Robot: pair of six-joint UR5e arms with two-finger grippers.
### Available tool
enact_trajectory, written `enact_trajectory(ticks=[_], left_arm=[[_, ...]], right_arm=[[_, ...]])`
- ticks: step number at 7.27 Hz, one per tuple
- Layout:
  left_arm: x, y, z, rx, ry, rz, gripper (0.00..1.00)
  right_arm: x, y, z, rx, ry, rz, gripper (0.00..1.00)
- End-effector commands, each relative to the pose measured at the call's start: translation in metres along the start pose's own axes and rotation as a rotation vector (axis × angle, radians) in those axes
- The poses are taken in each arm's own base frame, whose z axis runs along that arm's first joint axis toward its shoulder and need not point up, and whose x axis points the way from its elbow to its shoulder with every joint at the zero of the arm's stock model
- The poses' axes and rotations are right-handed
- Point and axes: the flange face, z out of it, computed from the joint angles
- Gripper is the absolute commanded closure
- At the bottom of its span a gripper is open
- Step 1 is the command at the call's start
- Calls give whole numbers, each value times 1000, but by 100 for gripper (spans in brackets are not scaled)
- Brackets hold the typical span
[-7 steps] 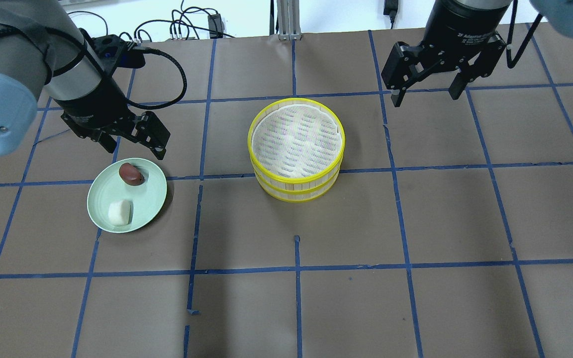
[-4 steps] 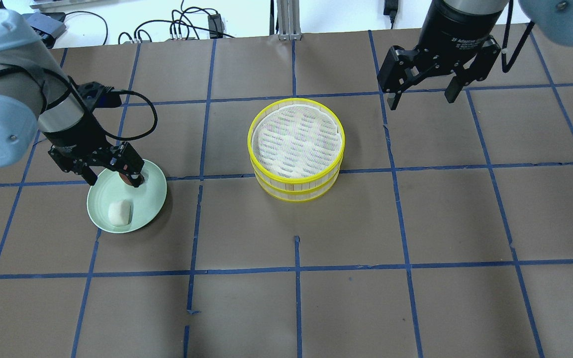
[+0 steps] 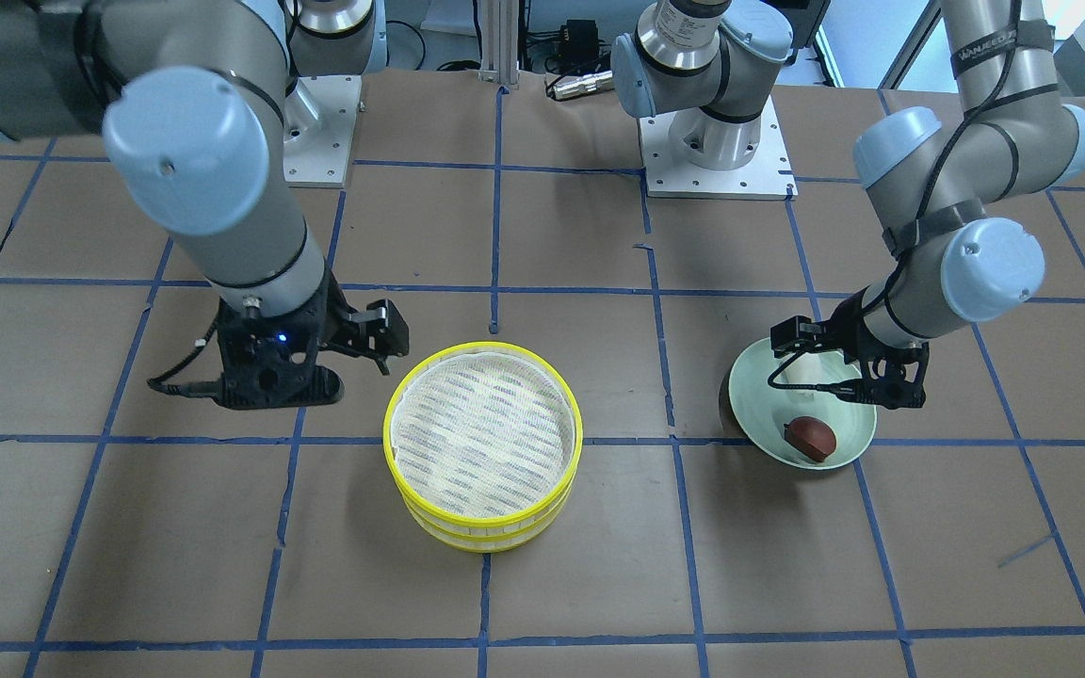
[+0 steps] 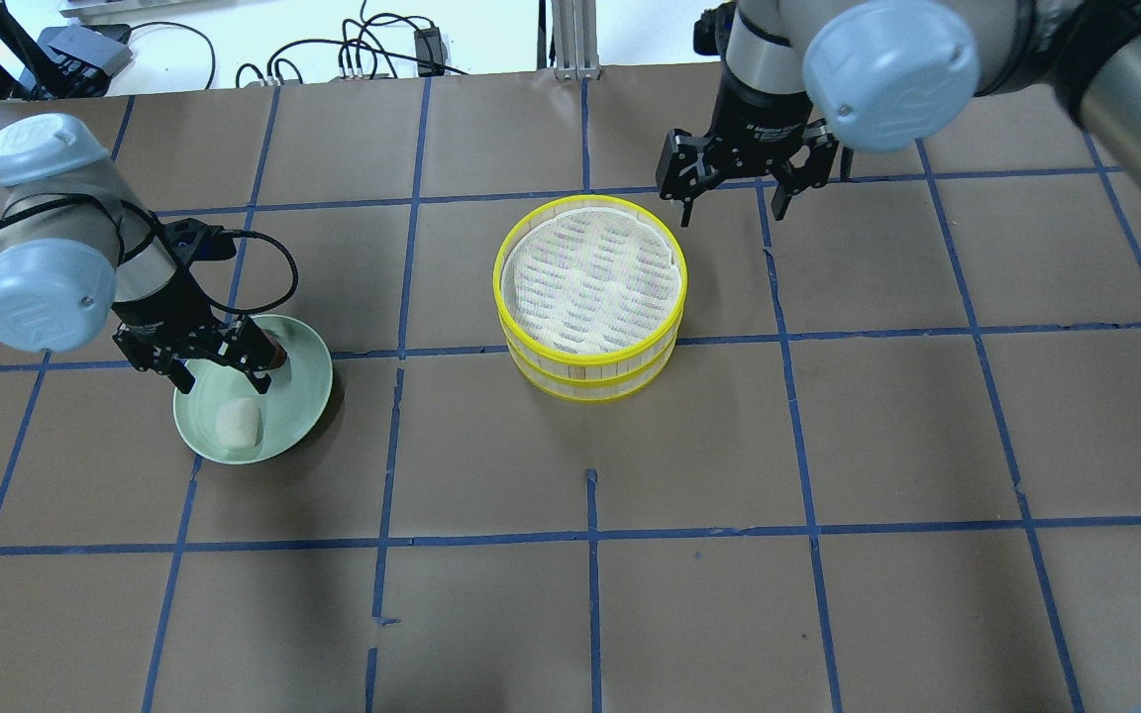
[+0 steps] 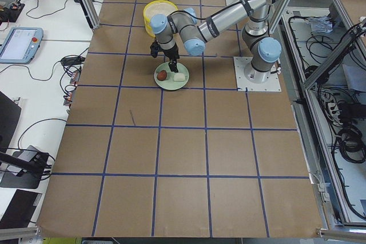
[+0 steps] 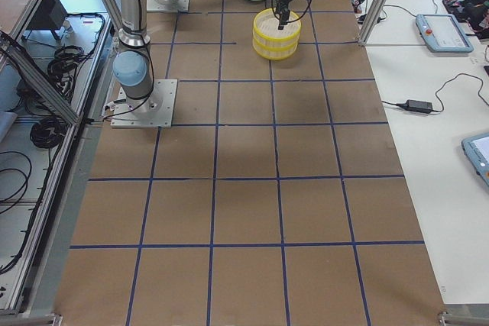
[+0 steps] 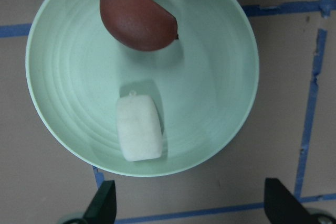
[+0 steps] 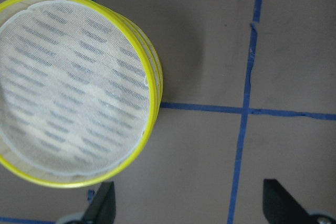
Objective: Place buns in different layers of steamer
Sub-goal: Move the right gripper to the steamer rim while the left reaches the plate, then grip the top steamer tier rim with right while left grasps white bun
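The two steamer layers (image 4: pixel 590 287) stand stacked at the table's middle, yellow-rimmed, and the top mesh liner is bare. They also show in the right wrist view (image 8: pixel 73 87). The white bun (image 7: pixel 139 128) and the reddish-brown bun (image 7: pixel 137 15) lie on the pale green plate (image 7: pixel 231 124). My left gripper (image 4: pixel 221 374) hangs open just above the plate, over the gap between the two buns, and holds nothing. My right gripper (image 4: pixel 732 210) is open and empty, at the steamer's far right side, apart from it.
The plate (image 4: pixel 303 396) sits left of the steamer with a gap between them. The brown table is marked with blue tape lines. Cables lie beyond the table's far edge (image 4: pixel 353 59).
My left gripper has moved forward and down from behind the plate to just above it. My right gripper has moved left and down to the steamer's far right side. Buns and steamer have not moved.
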Motion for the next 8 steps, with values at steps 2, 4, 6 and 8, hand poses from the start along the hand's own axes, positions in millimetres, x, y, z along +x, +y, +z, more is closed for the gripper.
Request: enact_trajectory(ticks=[2,4,6,8], left_arm=[[-12,-24,46,-45,-34,0,34],[-11,-22,42,-43,-32,-14,96],[-9,-18,28,-13,-36,-15,100],[13,0,-33,102,-73,-38,100]], right_arm=[[-5,-24,95,17,4,13,6],[-7,-20,94,9,-2,22,74],[-6,-17,96,-2,-7,41,94],[-4,-6,70,10,6,64,97]])
